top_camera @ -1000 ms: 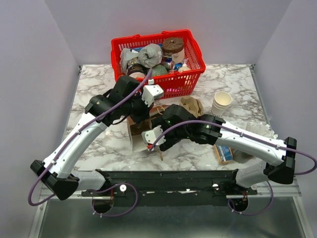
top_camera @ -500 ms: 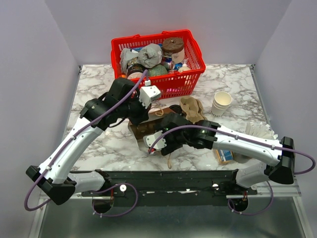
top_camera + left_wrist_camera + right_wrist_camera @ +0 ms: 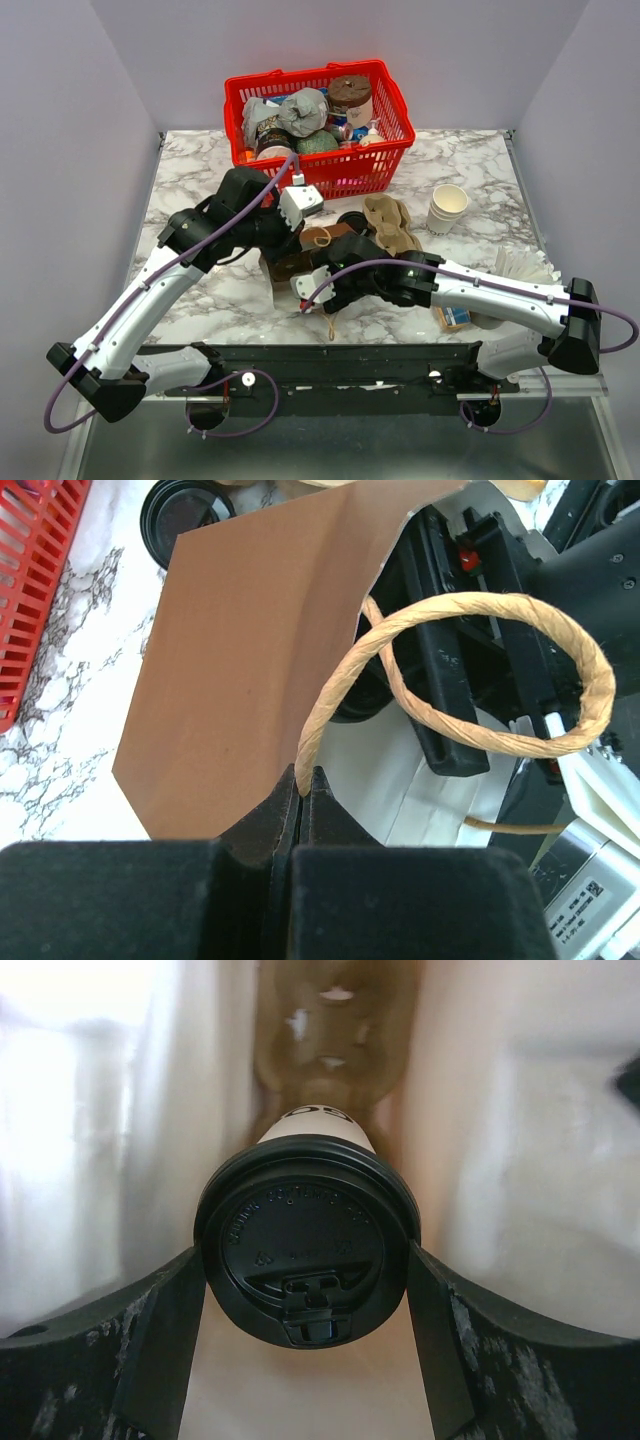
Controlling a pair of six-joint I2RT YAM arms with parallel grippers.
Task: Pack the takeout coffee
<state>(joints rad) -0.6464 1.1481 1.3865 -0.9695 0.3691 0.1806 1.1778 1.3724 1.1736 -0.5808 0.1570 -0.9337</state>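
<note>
The takeout coffee (image 3: pixel 305 1245), a white cup with a black dome lid, is held at the lid between my right gripper's (image 3: pixel 305 1258) two fingers (image 3: pixel 170 1325), inside the brown paper bag (image 3: pixel 285 266). Pale bag walls surround the cup in the right wrist view. In the top view the cup is hidden by the bag and the right wrist. My left gripper (image 3: pixel 305 775) is shut on the base of the bag's twine handle (image 3: pixel 560 630) and holds the bag's brown side (image 3: pixel 250 650) up.
A red basket (image 3: pixel 392 150) full of items stands at the back. A loose black lid (image 3: pixel 352 220), a brown crumpled cup carrier (image 3: pixel 390 222) and a stack of lidless cups (image 3: pixel 447 208) lie to the right of the bag. A small box (image 3: pixel 452 315) sits under the right arm.
My right gripper has moved down, deeper into the bag, with the cup. My left gripper has shifted slightly nearer, still holding the handle, and the bag has tipped with it.
</note>
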